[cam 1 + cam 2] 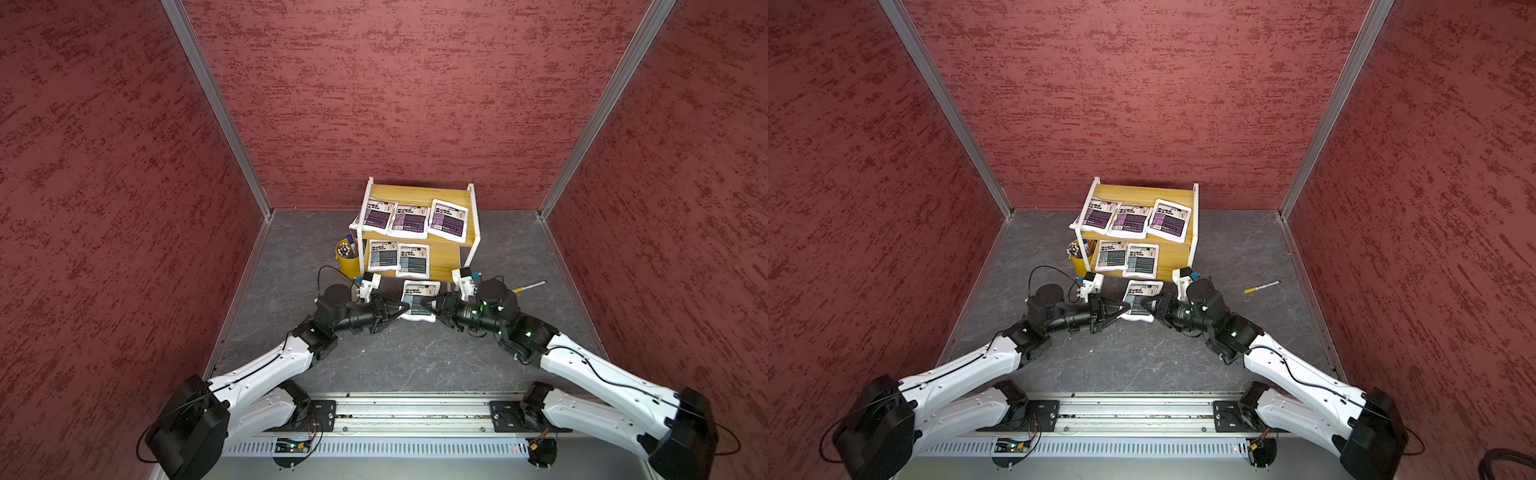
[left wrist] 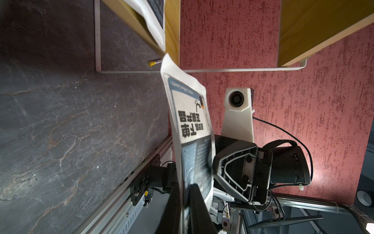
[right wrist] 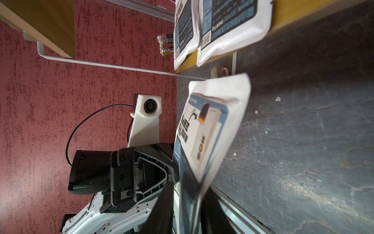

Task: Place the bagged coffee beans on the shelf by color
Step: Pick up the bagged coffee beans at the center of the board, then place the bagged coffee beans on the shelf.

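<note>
In both top views, the flat white pouch with a grey-blue label panel (image 1: 422,291) hangs at frame centre, just below the two-tier yellow-wood shelf with white metal frame (image 1: 446,262), between the left gripper (image 1: 404,308) and right gripper (image 1: 424,302). Three purple-panel pouches (image 1: 409,220) fill the upper board; two grey-blue pouches (image 1: 398,258) occupy the lower board's left part. Left wrist view, lower centre: the left fingers (image 2: 196,208) pinch the pouch edge. Right wrist view: the right fingers (image 3: 159,212) straddle the opposite edge; pinching or slightly apart cannot be told. Step judged: handover of the sixth pouch. The next move requires lifting it onto the lower board's vacant right part.
</note>
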`<state>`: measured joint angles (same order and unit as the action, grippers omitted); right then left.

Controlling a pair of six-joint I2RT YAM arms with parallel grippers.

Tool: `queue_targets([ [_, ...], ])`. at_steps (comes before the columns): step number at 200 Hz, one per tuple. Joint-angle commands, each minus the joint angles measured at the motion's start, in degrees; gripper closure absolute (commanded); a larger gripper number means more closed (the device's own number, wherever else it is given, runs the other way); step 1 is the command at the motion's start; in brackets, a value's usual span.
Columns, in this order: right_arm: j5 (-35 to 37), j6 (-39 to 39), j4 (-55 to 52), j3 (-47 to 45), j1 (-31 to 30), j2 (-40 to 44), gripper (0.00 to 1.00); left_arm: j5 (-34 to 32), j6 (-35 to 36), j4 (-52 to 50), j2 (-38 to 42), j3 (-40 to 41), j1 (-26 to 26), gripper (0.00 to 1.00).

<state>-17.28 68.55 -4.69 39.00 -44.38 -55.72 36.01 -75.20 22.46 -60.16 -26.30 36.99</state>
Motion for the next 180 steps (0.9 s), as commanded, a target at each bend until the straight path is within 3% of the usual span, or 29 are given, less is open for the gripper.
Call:
queue_targets([
  [1, 1.54, -0.72, -1.42, 0.77, 0.59, 1.79, 0.67, -0.16, 0.62, 1.38, -0.58, -1.52, -0.15, 0.92],
  [23, 2.25, -1.68, -6.94, 1.4, 2.22, 5.29, 0.57, 0.24, 0.95, 1.34, -1.26, -2.39, -0.85, 0.92],
  [38, 3.53, -2.81, -16.26, 2.77, 4.43, 8.66, 0.52, 0.31, 2.65, -0.95, -1.93, -4.46, -1.0, 0.92],
  [69, 3.15, -5.3, -28.68, 4.13, 10.84, 14.95, 0.47, 1.17, 6.57, -4.19, -5.35, -9.95, -1.49, 0.92],
  [108, -1.68, -6.82, -30.46, 5.1, 17.42, 16.6, 0.43, 2.4, 12.25, -7.99, -12.0, -17.1, -2.88, 0.92],
  [180, -6.82, -10.26, -30.06, 9.0, 21.62, 11.67, 0.4, 1.28, 16.92, -7.4, -21.44, -24.92, -2.72, 0.92],
])
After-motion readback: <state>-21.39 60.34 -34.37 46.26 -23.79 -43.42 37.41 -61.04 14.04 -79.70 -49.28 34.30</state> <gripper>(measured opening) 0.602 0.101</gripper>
